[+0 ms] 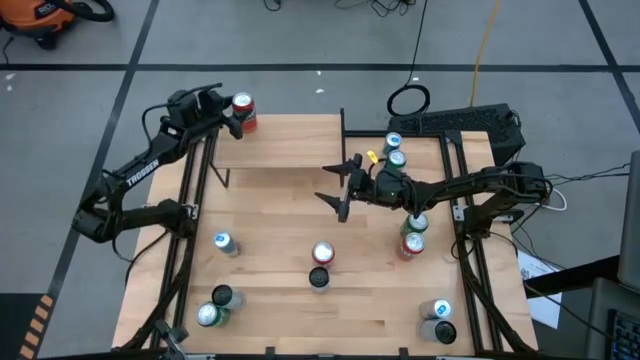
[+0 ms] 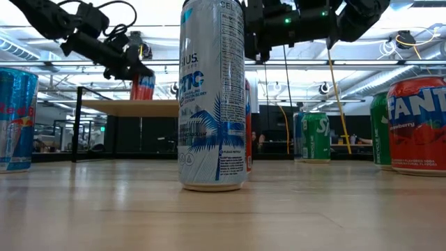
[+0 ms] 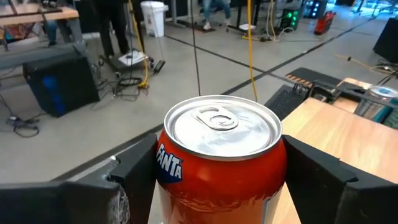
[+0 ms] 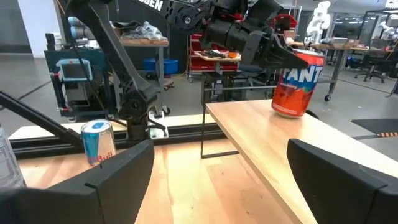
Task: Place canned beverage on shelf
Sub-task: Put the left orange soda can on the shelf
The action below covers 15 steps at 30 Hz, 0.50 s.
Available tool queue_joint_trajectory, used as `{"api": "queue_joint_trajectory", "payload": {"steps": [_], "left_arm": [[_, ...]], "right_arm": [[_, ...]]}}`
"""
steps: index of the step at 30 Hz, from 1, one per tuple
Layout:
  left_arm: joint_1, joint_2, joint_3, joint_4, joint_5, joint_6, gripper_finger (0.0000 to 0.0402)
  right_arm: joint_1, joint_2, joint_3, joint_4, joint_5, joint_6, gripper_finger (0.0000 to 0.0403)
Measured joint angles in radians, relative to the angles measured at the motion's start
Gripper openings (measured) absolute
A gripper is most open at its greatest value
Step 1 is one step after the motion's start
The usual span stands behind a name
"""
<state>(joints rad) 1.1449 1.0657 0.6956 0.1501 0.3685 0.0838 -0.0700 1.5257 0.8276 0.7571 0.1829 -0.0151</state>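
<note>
A red Fanta can [image 1: 243,113] is at the far left corner of the shelf [image 1: 290,140], a small light-wood board on black metal uprights at the table's far side. My left gripper [image 1: 232,118] is shut on it. In the right wrist view the can [image 4: 297,84] has its bottom at the board's top [image 4: 273,143]; I cannot tell whether it rests there. My right gripper [image 1: 340,185] stands open and level just off the shelf's near right corner, with nothing between its fingers. My left gripper pinches the Fanta can's side wall [image 3: 186,180] below the rim between its two fingers [image 3: 134,180], one on each side. The fingers come level from the table's left side. The can is roughly upright, lid up, its bottom at the shelf's far left corner.
Several cans stand on the table: a tall silver one [image 1: 222,243] and a green one [image 1: 208,315] near left, two [image 1: 322,253] in the middle, several along the right side [image 1: 411,245]. A keyboard [image 1: 470,122] lies at the far right.
</note>
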Motion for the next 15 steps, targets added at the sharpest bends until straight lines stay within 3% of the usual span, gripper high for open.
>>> {"api": "queue_joint_trajectory", "payload": {"steps": [11,15], "left_arm": [[0.089,-0.067,0.0,-0.069,0.034,0.038,0.0276],[0.12,-0.088,-0.004,-0.071,0.092,0.053,0.0276]], "right_arm": [[0.0,0.0,0.0,-0.018,0.0,0.0,0.0354],[0.0,0.0,0.0,-0.03,0.0,0.002,0.0354]]}}
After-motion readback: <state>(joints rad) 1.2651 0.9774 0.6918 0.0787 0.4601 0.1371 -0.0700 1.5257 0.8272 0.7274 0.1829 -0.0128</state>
